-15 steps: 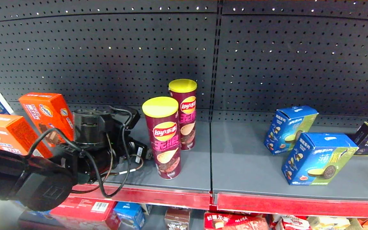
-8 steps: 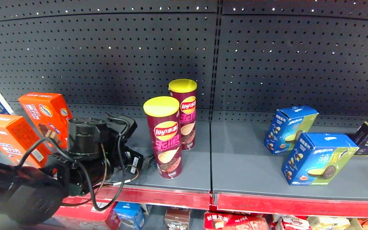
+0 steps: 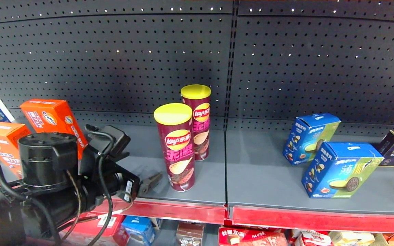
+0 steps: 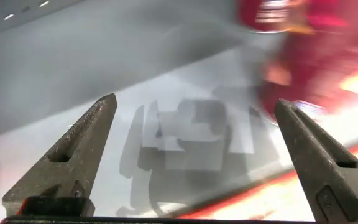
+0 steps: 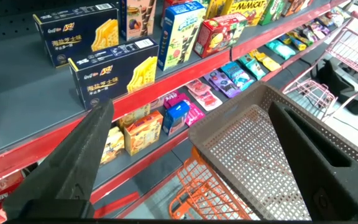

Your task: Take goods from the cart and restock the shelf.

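Left gripper (image 4: pixel 196 102) jaws wide open, empty, beside front maroon yellow-lidded chip can (image 3: pixel 176 147) on grey shelf (image 3: pixel 262 171). Right gripper (image 5: pixel 191 109) jaws open, empty.

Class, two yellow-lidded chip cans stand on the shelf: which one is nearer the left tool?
The front can, by the shelf's red edge, just beside the left tool; the other can stands behind it, closer to the pegboard.

On shelf (image 3: pixel 262 171), front can (image 3: pixel 176 147) stands before rear can (image 3: pixel 202 133).
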Controlling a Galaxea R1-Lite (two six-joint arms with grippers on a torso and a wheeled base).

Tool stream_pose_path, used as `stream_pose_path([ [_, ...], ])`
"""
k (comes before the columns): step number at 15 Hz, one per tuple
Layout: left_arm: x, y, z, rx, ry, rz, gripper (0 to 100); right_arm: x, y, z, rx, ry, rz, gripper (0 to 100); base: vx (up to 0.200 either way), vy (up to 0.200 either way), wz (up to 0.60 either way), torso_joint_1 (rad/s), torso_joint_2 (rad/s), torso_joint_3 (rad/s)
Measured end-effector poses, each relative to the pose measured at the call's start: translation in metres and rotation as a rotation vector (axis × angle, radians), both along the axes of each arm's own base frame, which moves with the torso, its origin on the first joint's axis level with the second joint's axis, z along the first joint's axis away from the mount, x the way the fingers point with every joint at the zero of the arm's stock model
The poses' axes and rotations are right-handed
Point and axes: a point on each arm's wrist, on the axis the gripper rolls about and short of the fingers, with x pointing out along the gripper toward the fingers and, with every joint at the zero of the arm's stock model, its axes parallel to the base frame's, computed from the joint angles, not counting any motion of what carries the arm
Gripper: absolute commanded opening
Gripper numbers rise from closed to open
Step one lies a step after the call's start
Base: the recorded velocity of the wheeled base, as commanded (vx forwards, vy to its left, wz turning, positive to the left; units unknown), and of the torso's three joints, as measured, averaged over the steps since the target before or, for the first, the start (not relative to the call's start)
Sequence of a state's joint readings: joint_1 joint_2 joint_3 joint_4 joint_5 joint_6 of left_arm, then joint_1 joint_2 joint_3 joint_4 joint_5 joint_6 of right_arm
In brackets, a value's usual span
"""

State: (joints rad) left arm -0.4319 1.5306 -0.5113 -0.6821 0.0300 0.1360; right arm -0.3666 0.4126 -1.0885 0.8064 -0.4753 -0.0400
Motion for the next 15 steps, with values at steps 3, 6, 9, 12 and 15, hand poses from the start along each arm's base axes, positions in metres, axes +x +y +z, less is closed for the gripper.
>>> stream_pose_path([
  [3,-0.008,-0.004,0.007,-0.026,-0.022,-0.068,100,0.000,0.000,0.000,0.001,0.000,0.001,100,0.000,0.000,0.00,0.000,0.00,0.000],
  [6,-0.011,-0.008,0.009,-0.034,-0.027,-0.103,100,0.001,0.000,-0.001,0.003,0.006,0.001,100,0.000,0.000,0.00,0.000,0.00,0.000],
  [9,-0.008,-0.012,0.009,-0.033,-0.027,-0.111,100,0.002,-0.001,-0.003,0.005,0.013,0.001,100,0.000,0.000,0.00,0.000,0.00,0.000],
  [12,0.002,-0.016,0.009,-0.031,-0.026,-0.108,100,0.003,-0.001,-0.003,0.006,0.015,0.001,100,0.000,0.000,0.00,0.000,0.00,0.000],
  [15,0.010,-0.020,0.006,-0.002,-0.024,-0.113,100,0.004,-0.001,-0.004,0.008,0.019,0.001,100,0.000,0.000,0.00,0.000,0.00,0.000],
])
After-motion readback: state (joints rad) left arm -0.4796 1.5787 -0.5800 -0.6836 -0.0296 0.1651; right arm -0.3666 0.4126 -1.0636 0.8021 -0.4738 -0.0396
